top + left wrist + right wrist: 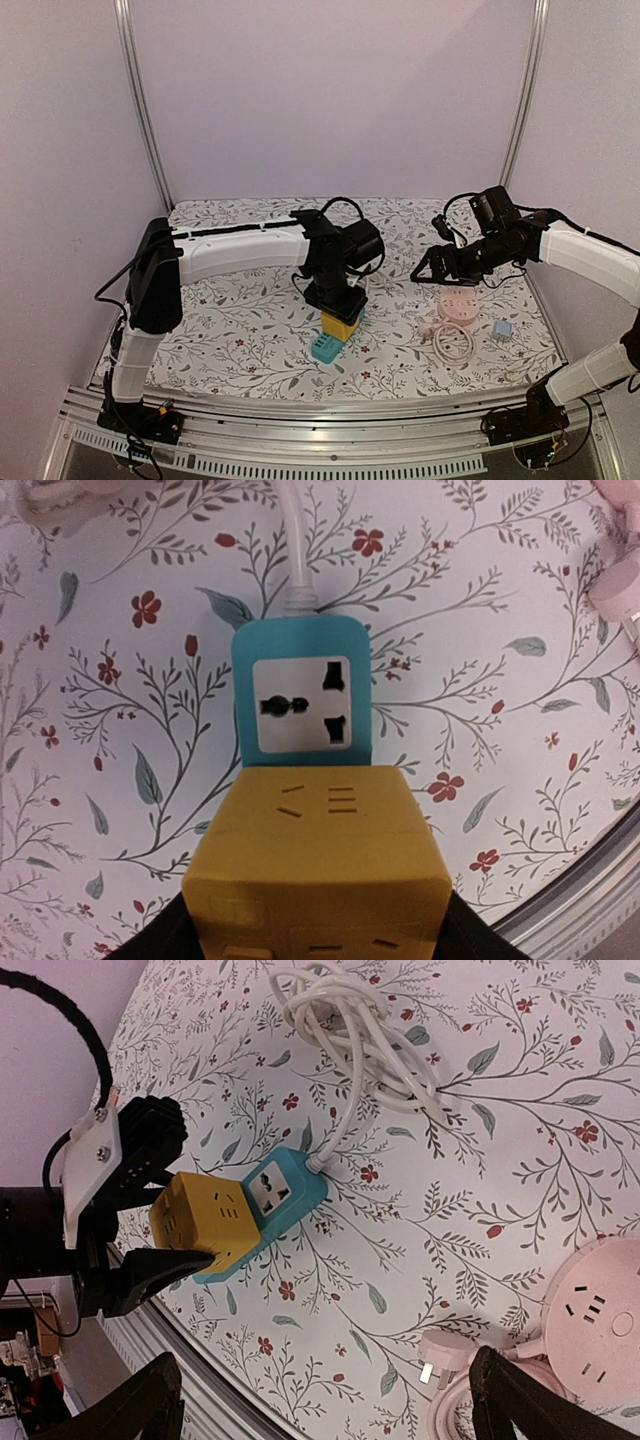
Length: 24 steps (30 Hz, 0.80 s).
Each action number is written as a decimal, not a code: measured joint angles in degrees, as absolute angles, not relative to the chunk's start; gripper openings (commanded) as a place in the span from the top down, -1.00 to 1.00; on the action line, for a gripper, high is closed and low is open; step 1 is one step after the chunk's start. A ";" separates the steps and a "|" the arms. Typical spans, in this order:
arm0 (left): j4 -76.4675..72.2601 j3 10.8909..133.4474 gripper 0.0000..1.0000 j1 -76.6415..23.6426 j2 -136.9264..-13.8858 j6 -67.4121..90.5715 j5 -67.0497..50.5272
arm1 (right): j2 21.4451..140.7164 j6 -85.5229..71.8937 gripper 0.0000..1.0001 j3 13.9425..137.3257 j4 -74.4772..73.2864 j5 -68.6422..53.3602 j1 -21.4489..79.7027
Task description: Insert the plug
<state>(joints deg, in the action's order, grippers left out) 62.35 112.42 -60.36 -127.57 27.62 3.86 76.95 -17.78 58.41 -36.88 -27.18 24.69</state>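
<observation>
Yellow cube plug (205, 1222) clamped in left gripper (165, 1205), sitting on the middle of the blue power strip (300, 695); prongs hidden. Strip's long axis runs straight away from the gripper. Free socket face-up just beyond the cube, white cable (295, 550) leaving the far end. Right gripper (335, 1400) spread wide, empty, over the bench (230, 330).

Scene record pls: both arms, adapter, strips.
left fingers: closed on yellow cube adapter
yellow cube adapter: on teal power strip, over the middle; seating depth not visible
teal power strip: one socket uncovered
right fingers: open, empty, raised near pink round socket
pale plug: loose on table beside pink round socket
</observation>
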 measured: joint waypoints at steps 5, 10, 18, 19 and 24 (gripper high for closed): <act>62.13 112.16 1.00 -60.95 -127.52 27.62 5.23 | 76.95 -17.96 -0.98 57.76 -36.86 -27.16 24.69; 62.04 112.12 1.00 -61.60 -127.52 27.62 6.92 | 76.95 -18.11 -0.98 57.23 -36.88 -27.11 24.69; 63.05 112.27 1.00 -62.00 -127.52 27.03 10.31 | 76.88 -18.20 -0.97 56.49 -36.91 -26.28 24.69; 63.22 112.31 1.00 -62.00 -127.52 26.92 10.57 | 76.88 -18.20 -0.98 56.45 -36.91 -26.15 24.69; 64.18 112.55 1.00 -61.98 -127.74 25.93 11.70 | 76.88 -18.17 -0.97 56.31 -36.88 -25.52 24.69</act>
